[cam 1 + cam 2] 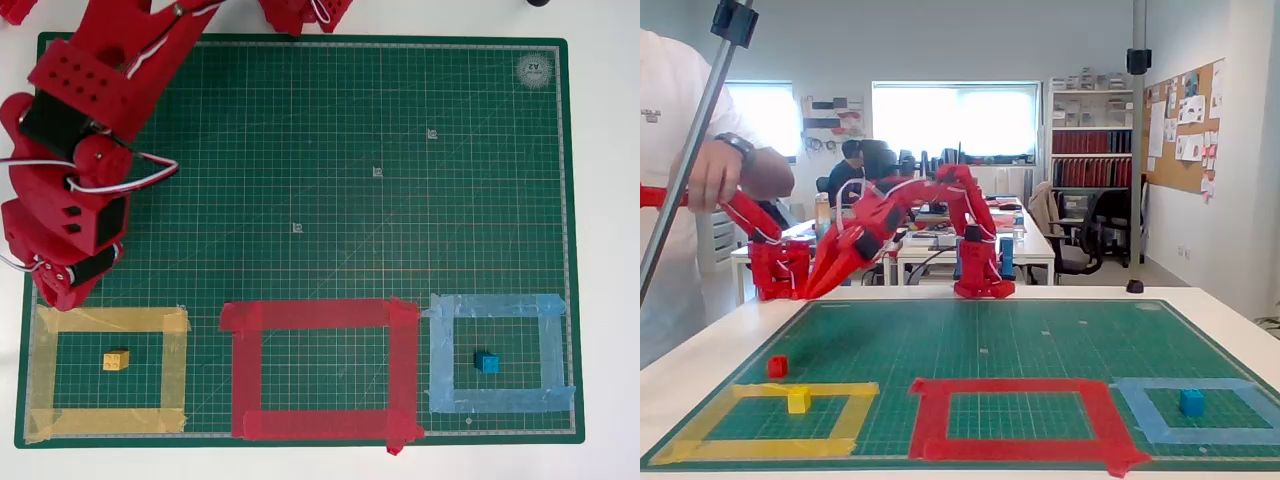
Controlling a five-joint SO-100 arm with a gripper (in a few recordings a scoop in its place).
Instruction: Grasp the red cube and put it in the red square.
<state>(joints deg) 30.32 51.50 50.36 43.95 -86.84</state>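
Nearest the fixed camera lies the red square on my green mat. Behind it my gripper hangs above the mat's left side; it's clenched. Smallest, the red cube sits just behind the yellow tape outline.

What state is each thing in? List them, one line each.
red cube: on the mat, just outside the yellow outline, not gripped.
red square: no block inside.
yellow block: inside the yellow outline.
blue block: inside the light blue outline.
gripper: raised above the mat, near the red cube; shut.
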